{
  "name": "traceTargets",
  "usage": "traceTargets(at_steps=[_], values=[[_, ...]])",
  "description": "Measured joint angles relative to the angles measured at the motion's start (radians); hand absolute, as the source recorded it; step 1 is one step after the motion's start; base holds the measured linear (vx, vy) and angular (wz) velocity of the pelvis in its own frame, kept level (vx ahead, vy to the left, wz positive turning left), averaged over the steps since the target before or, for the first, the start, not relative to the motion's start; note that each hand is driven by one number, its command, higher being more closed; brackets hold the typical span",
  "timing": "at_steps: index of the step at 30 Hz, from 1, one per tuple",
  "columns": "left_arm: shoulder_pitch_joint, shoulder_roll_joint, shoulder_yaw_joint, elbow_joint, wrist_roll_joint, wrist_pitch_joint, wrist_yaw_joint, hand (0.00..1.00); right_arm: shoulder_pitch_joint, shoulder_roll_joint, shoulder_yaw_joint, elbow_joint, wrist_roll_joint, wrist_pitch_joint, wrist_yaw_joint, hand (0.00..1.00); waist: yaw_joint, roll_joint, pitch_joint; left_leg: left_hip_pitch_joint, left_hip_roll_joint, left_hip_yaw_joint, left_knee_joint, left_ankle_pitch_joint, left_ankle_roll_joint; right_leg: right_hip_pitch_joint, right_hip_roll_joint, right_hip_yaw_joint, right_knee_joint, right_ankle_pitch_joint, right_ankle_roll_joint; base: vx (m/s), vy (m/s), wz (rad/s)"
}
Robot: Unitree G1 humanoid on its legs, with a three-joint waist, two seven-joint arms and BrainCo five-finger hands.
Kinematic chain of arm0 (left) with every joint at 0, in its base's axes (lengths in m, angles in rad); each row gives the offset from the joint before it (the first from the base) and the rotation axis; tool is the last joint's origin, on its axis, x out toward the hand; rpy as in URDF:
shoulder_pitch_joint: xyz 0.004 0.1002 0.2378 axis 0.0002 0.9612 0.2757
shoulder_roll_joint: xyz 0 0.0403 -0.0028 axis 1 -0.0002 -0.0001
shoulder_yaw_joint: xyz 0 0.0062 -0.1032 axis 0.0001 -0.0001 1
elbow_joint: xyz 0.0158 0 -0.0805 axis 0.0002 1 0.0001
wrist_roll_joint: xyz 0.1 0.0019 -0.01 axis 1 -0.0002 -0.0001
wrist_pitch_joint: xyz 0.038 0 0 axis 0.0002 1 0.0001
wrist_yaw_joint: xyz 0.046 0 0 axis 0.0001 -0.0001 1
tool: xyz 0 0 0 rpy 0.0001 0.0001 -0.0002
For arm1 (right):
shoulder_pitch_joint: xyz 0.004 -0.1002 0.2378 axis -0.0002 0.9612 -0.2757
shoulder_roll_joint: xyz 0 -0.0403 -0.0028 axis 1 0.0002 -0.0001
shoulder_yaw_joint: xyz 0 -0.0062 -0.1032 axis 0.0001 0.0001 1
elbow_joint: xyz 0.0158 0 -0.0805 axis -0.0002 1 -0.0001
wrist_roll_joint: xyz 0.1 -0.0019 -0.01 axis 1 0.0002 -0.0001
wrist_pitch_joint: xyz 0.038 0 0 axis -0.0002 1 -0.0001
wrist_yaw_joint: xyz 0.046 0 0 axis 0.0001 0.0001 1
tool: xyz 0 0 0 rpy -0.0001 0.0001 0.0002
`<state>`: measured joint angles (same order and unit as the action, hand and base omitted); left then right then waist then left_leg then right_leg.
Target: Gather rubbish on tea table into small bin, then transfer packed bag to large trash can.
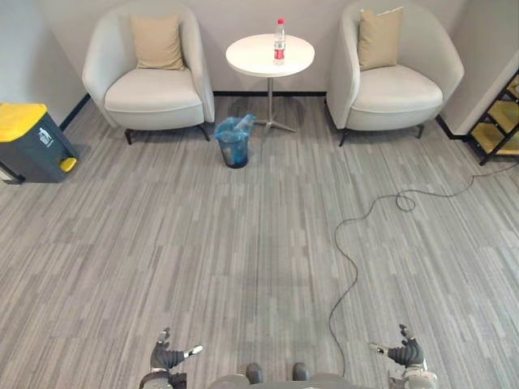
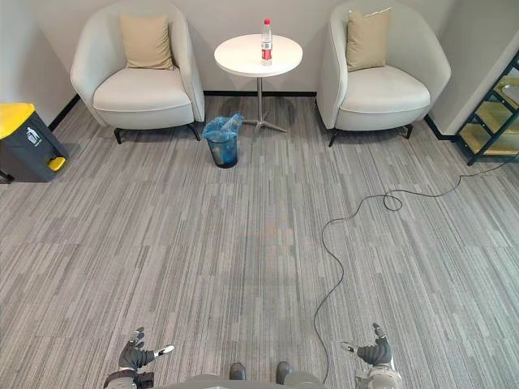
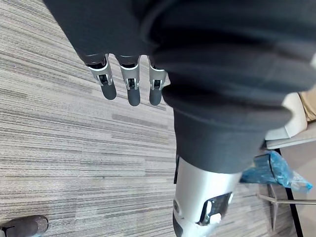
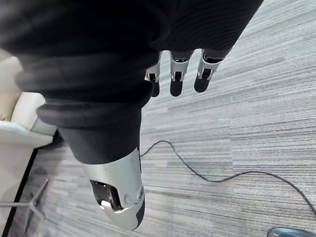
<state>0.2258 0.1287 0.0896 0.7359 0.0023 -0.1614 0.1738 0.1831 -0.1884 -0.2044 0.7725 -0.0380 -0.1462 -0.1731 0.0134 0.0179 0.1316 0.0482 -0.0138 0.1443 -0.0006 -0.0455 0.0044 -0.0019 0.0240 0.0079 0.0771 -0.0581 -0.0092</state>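
A clear plastic bottle [image 1: 280,41] with a red cap and label stands on the round white tea table [image 1: 255,58] at the far wall. A small bin [image 1: 233,142] lined with a blue bag sits on the floor just left of the table's foot. A dark grey large trash can [image 1: 31,143] with a yellow lid stands at the far left. My left hand [image 1: 167,356] and right hand [image 1: 405,352] hang low at the near edge, far from the table, both open with straight fingers [image 3: 130,85] and holding nothing.
Two cream armchairs [image 1: 154,71] [image 1: 395,74] with tan cushions flank the table. A black and yellow shelf [image 1: 499,121] stands at the far right. Grey striped carpet lies between me and the table.
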Motion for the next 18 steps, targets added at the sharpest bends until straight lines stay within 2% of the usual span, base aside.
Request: traceTargets(at_steps=[3,6,7,8,9,10,12,13,14,15,16,17,18], values=[[0.000,-0.006,0.000,-0.036,-0.011,0.000,0.001,0.00,-0.034,0.012,-0.027,0.000,0.011,0.002,-0.003,0.00,0.006,0.002,0.002,-0.029,0.007,0.023,0.066,-0.049,0.008,-0.024,0.003,0.024,0.036,-0.027,0.005,0.09,0.013,-0.24],[0.000,-0.007,-0.001,-0.089,-0.023,0.000,0.001,0.00,-0.062,0.013,-0.028,-0.004,0.039,0.002,-0.009,0.00,0.007,0.001,0.002,-0.083,0.007,0.045,0.159,-0.130,0.015,-0.101,-0.002,0.046,0.171,-0.110,0.021,0.09,0.028,-0.22],[-0.003,-0.007,-0.006,-0.111,-0.032,0.001,0.001,0.00,-0.060,0.016,-0.028,-0.015,0.042,0.003,-0.018,0.00,0.004,-0.002,0.005,-0.097,-0.002,0.045,0.199,-0.166,0.022,-0.139,-0.015,0.045,0.263,-0.160,0.044,0.16,0.049,-0.03],[-0.008,-0.005,-0.011,-0.120,-0.032,0.001,0.002,0.00,-0.056,0.019,-0.028,-0.020,0.045,0.004,-0.023,0.00,0.003,-0.004,0.007,-0.095,-0.007,0.043,0.212,-0.184,0.024,-0.160,-0.023,0.038,0.319,-0.179,0.050,0.22,0.050,-0.03],[-0.014,-0.004,-0.024,-0.138,-0.033,0.001,0.002,0.00,-0.049,0.032,-0.025,-0.046,0.050,0.014,-0.025,0.00,0.002,0.000,0.018,-0.079,-0.009,0.036,0.238,-0.220,0.041,-0.246,-0.035,0.004,0.521,-0.199,0.080,0.27,0.040,0.05],[-0.015,0.002,-0.036,-0.144,-0.034,0.001,0.004,0.00,-0.040,0.041,-0.022,-0.054,0.053,0.016,-0.026,0.00,-0.004,-0.001,0.023,-0.063,-0.009,0.028,0.247,-0.238,0.047,-0.280,-0.044,-0.019,0.598,-0.224,0.079,0.26,0.024,0.08],[-0.029,0.012,-0.054,-0.144,-0.042,0.002,0.006,0.00,-0.036,0.045,-0.020,-0.052,0.068,0.020,-0.027,0.00,-0.008,0.005,0.037,-0.018,-0.005,0.022,0.244,-0.262,0.045,-0.332,-0.051,-0.048,0.613,-0.244,0.073,0.35,0.007,0.13],[-0.054,0.016,-0.055,-0.144,-0.049,0.002,0.010,0.00,-0.050,0.038,-0.020,-0.052,0.069,0.021,-0.033,0.00,-0.020,-0.009,0.046,0.012,0.003,0.014,0.233,-0.274,0.042,-0.370,-0.056,-0.072,0.580,-0.242,0.071,0.41,-0.016,0.23],[-0.067,0.017,-0.055,-0.143,-0.053,0.001,0.014,0.00,-0.059,0.033,-0.019,-0.052,0.070,0.021,-0.039,0.00,-0.029,0.005,0.061,0.026,0.009,0.005,0.222,-0.277,0.039,-0.391,-0.056,-0.084,0.553,-0.237,0.067,0.46,-0.053,0.43],[-0.095,0.017,-0.057,-0.138,-0.061,0.001,0.025,0.00,-0.082,0.015,-0.019,-0.053,0.071,0.021,-0.043,0.00,-0.048,0.007,0.069,0.059,0.031,-0.012,0.187,-0.277,0.036,-0.438,-0.050,-0.105,0.477,-0.216,0.067,0.52,-0.092,0.46],[-0.115,0.015,-0.061,-0.137,-0.068,0.001,0.027,0.00,-0.098,-0.003,-0.020,-0.054,0.073,0.020,-0.043,0.00,-0.060,0.019,0.080,0.089,0.048,-0.028,0.151,-0.272,0.025,-0.469,-0.041,-0.118,0.403,-0.170,0.062,0.68,-0.132,0.57],[-0.138,0.018,-0.067,-0.136,-0.072,0.001,0.027,0.00,-0.097,-0.019,-0.023,-0.065,0.076,0.020,-0.046,0.00,-0.069,0.025,0.087,0.120,0.057,-0.047,0.114,-0.261,-0.003,-0.496,-0.037,-0.115,0.293,-0.072,0.049,0.61,-0.132,0.48],[-0.145,0.018,-0.068,-0.136,-0.071,0.001,0.029,0.00,-0.096,-0.023,-0.025,-0.077,0.075,0.020,-0.048,0.00,-0.074,0.019,0.087,0.137,0.061,-0.058,0.109,-0.264,-0.021,-0.504,-0.040,-0.115,0.270,0.002,0.030,0.68,-0.171,0.46]])
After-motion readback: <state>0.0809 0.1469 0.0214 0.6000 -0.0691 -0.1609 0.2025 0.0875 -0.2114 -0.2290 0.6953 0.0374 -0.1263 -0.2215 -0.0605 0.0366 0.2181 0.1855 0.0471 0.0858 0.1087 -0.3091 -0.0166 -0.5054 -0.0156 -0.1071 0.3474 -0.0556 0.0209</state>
